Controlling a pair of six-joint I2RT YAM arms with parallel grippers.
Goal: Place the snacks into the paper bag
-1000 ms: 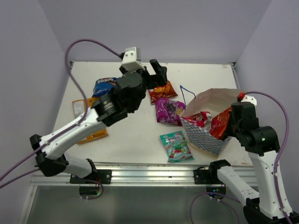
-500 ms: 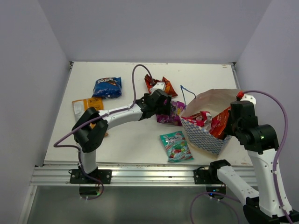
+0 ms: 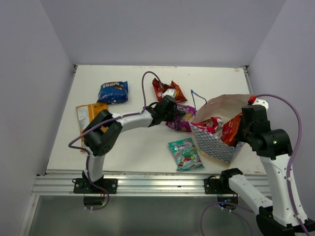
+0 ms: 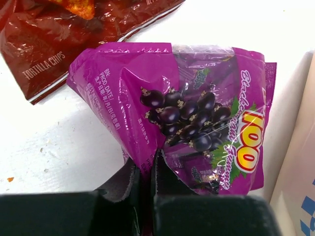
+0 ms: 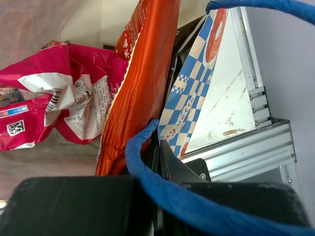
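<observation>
L end effector (image 4: 146, 169): clamped on near edge of purple pack (image 4: 197, 113); pack lies on bench (image 4: 49, 147), just beside bag (image 3: 216, 147).
R end effector (image 5: 160, 156): pinched on bag rim.
Risk: thin edge grip, so pack may slip or snag the rim on the way in.

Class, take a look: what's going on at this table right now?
The left gripper is shut on the edge of the purple packet, which lies on the table beside the bag. The right gripper clamps the bag's wall; a red packet and a pink packet sit inside. A teal packet, a blue packet, a brown packet and an orange packet lie out on the table.
</observation>
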